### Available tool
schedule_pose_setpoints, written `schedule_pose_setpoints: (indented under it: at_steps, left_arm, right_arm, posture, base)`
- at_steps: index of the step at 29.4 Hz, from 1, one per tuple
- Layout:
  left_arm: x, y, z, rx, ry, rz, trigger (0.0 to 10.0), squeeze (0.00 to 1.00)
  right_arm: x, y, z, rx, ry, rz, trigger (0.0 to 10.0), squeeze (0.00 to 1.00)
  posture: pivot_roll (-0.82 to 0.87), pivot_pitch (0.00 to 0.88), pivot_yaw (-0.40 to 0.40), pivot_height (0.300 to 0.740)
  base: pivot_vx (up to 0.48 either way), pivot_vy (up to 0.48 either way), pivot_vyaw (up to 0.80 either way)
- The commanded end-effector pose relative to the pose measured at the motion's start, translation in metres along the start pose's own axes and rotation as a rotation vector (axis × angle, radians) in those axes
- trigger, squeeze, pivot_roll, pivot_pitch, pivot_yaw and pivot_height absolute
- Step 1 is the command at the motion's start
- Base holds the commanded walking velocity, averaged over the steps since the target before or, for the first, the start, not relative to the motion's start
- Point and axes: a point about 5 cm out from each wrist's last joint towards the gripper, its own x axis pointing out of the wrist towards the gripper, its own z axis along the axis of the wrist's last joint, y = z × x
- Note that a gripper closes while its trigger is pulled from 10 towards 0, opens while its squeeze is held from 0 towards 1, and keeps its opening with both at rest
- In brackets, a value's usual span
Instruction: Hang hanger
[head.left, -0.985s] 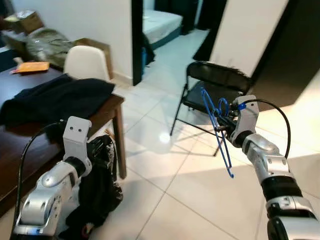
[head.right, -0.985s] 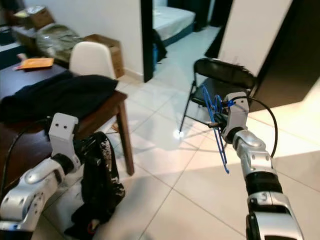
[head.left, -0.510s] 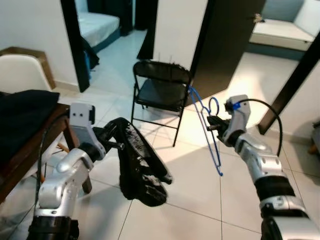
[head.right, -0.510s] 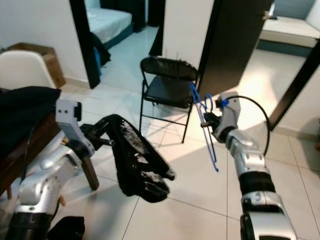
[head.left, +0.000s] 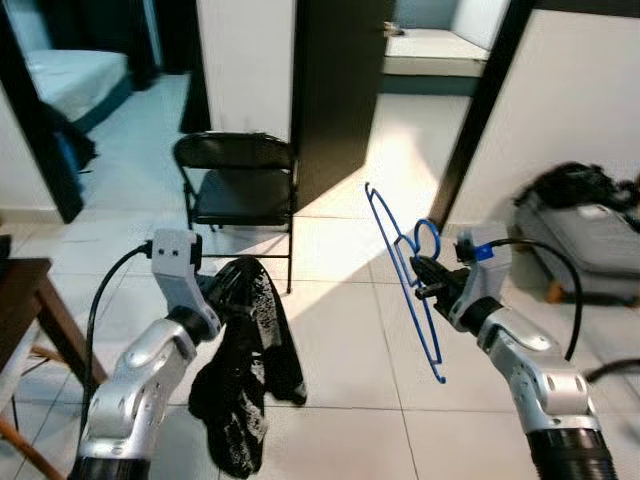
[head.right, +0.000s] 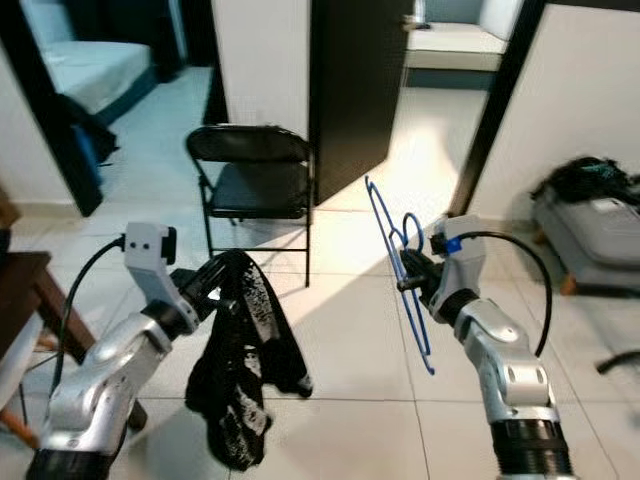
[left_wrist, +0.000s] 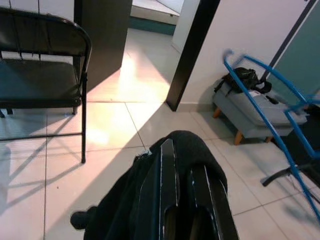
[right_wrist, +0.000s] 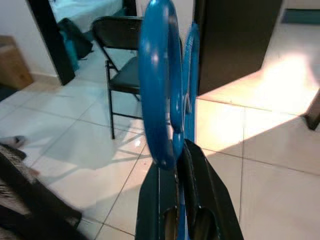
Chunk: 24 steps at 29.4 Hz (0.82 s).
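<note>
Right hand (head.left: 418, 277) raised at mid-height, forearm angled forward and inward, fingers clamped on thin blue wire hanger (head.left: 404, 275) just below its hook. Hanger held in the air, roughly upright, tilted slightly, well above the white tiled floor (head.left: 340, 350). Left hand (head.left: 222, 290) extended forward, elbow bent, fingers closed through black crumpled garment (head.left: 245, 370) draping down. Black folding chair (head.left: 237, 180) standing beyond, near dark open door (head.left: 335, 90).

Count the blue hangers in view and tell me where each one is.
1. The blue hanger is gripped in the right gripper, held up over the tiled floor. Others may lie outside the frame.
</note>
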Motion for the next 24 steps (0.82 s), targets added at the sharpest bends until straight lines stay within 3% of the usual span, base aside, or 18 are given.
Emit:
schedule_pose_setpoints:
  at_steps: [1, 3, 7, 8, 11, 13, 16, 17, 24]
  left_arm:
    - [0.002, 0.006, 0.005, 0.030, -0.035, 0.017, 10.0, 0.00]
    - [0.000, 0.012, 0.007, 0.017, -0.051, 0.053, 10.0, 0.00]
    - [-0.004, 0.018, 0.013, 0.021, -0.068, 0.083, 10.0, 0.00]
    - [-0.008, 0.023, 0.017, 0.026, -0.077, 0.103, 10.0, 0.00]
    - [-0.010, 0.026, 0.020, 0.029, -0.083, 0.116, 10.0, 0.00]
    - [-0.016, 0.034, 0.022, 0.078, -0.090, 0.161, 10.0, 0.00]
    - [-0.020, 0.040, 0.022, 0.126, -0.099, 0.198, 10.0, 0.00]
    - [-0.019, 0.042, 0.022, 0.146, -0.103, 0.214, 10.0, 0.00]
    - [-0.012, 0.038, 0.021, 0.172, -0.104, 0.188, 10.0, 0.00]
  right_arm:
    - [0.000, -0.012, -0.015, 0.012, 0.046, -0.055, 0.0, 0.00]
    - [0.005, -0.015, -0.028, 0.085, 0.079, -0.070, 0.0, 0.00]
    - [0.013, -0.006, -0.025, 0.135, 0.071, -0.047, 0.0, 0.00]
    - [0.019, 0.003, -0.022, 0.125, 0.073, -0.016, 0.5, 0.00]
    - [0.022, 0.009, -0.021, 0.115, 0.076, 0.005, 0.9, 0.00]
    - [0.025, 0.015, -0.023, 0.093, 0.092, 0.037, 1.2, 0.00]
    - [0.025, 0.014, -0.023, 0.094, 0.094, 0.048, 1.5, 0.00]
    - [0.024, 0.013, -0.023, 0.091, 0.095, 0.057, 2.2, 0.00]
    - [0.017, 0.012, -0.025, 0.085, 0.089, 0.087, 3.8, 0.00]
  posture:
    - [0.00, 0.000, -0.004, 0.735]
    - [0.02, 0.000, -0.011, 0.735]
    - [0.05, 0.000, -0.028, 0.735]
    - [0.07, 0.000, -0.038, 0.735]
    - [0.07, 0.000, -0.038, 0.735]
    - [0.08, 0.000, -0.042, 0.735]
    - [0.08, 0.000, -0.041, 0.735]
    - [0.06, 0.000, -0.040, 0.735]
    - [0.02, 0.000, -0.011, 0.735]
  base:
    - [0.000, 0.000, -0.76]
    - [0.000, 0.000, -0.77]
    - [0.000, 0.000, -0.77]
    - [0.000, 0.000, -0.77]
    - [0.000, 0.000, -0.77]
    - [0.000, 0.000, -0.77]
    - [0.000, 0.000, -0.77]
    - [0.000, 0.000, -0.76]
    - [0.000, 0.000, -0.76]
